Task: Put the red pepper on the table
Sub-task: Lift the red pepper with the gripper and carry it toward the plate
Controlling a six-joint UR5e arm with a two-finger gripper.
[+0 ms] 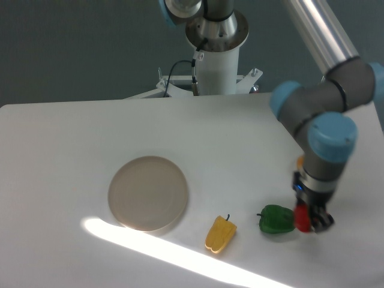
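Note:
The red pepper (302,218) is a small glossy red shape held in my gripper (309,219), which is shut on it at the right of the white table (72,138). It hangs just right of the green pepper (276,219), well above the tabletop; it does not touch the surface, but whether it touches the green pepper I cannot tell. The fingers hide part of the red pepper.
A yellow pepper (220,233) lies left of the green one. A round beige plate (148,192) sits at centre left. An orange object (300,163) shows partly behind my arm's wrist. The robot base (215,66) stands at the table's far edge.

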